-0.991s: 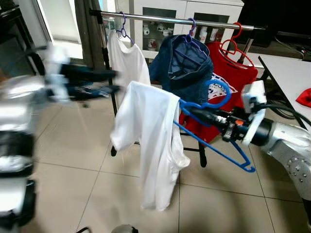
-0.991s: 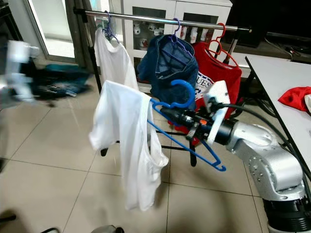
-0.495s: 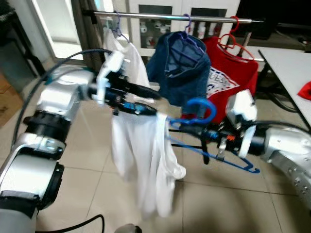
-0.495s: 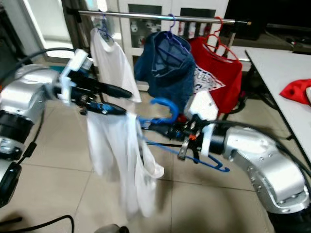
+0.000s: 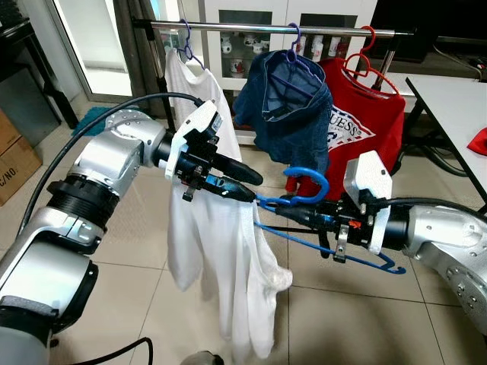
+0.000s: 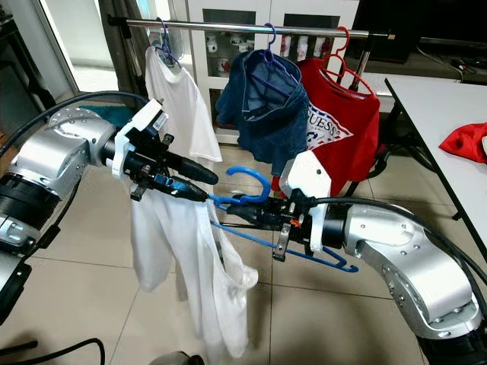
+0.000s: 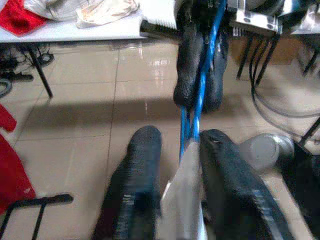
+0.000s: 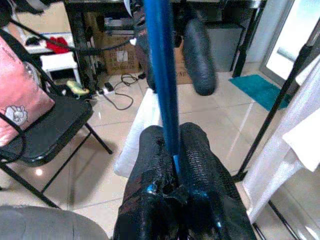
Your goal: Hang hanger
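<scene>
The blue hanger [image 5: 304, 201] with its white shirt [image 5: 221, 258] wasn't yet on your rail [image 5: 274, 30]; right gripper [image 5: 285, 204] pinched it and left gripper [image 5: 247, 186] was still open.

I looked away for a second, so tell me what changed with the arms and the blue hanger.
The left gripper, raised off to the robot's left a second ago, has swung in and is open around the white shirt at the blue plastic hanger. The right gripper still clamps that hanger near its hook. The metal clothes rail keeps its three garments.
</scene>
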{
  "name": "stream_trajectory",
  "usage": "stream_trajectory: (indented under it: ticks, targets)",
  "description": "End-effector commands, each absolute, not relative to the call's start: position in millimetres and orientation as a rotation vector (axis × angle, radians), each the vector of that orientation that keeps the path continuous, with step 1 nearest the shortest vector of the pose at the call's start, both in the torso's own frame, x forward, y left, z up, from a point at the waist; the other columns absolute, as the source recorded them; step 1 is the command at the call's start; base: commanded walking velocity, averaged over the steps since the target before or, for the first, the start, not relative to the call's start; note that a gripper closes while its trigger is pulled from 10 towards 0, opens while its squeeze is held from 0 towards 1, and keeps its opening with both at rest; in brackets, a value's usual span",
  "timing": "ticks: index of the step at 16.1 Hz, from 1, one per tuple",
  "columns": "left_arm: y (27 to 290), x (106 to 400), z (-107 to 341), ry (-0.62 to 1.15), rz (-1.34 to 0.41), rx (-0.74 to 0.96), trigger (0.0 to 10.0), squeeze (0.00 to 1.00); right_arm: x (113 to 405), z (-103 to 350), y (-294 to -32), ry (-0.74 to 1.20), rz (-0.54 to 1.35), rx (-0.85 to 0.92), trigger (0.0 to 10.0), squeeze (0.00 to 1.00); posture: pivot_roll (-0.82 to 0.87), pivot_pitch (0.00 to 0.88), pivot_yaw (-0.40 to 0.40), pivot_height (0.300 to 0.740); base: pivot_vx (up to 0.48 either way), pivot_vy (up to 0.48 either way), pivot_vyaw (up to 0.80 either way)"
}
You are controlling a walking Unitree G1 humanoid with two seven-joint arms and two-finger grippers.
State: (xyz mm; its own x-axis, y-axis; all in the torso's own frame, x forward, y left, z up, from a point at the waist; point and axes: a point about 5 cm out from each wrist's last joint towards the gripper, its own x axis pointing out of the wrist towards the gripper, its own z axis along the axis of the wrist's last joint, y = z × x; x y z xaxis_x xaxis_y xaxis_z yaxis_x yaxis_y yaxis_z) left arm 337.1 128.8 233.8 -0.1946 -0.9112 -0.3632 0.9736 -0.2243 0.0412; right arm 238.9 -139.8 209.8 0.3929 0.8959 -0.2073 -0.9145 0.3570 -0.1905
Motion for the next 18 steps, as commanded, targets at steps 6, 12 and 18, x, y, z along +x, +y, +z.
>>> stream_trajectory:
  ticks: [6,12,18]
  targets:
    - [135.9,334.8,219.4,0.323,-1.771,0.559,0.0,0.00,241.0,214.8,-138.1,0.053,1.190,-0.315,10.0,0.00,-0.08,0.000,0.048,0.740,0.000,0.000,0.00]
    - [131.6,335.4,220.0,0.278,-1.784,0.520,0.0,0.00,241.4,216.0,-137.8,0.049,1.191,-0.317,10.0,0.00,-0.09,0.000,0.045,0.740,0.000,0.000,0.00]
    - [146.2,334.5,217.3,0.264,-1.739,0.471,0.0,0.00,254.7,216.9,-148.8,0.028,1.085,-0.196,10.0,1.00,-0.09,0.000,0.029,0.740,0.000,0.000,0.00]
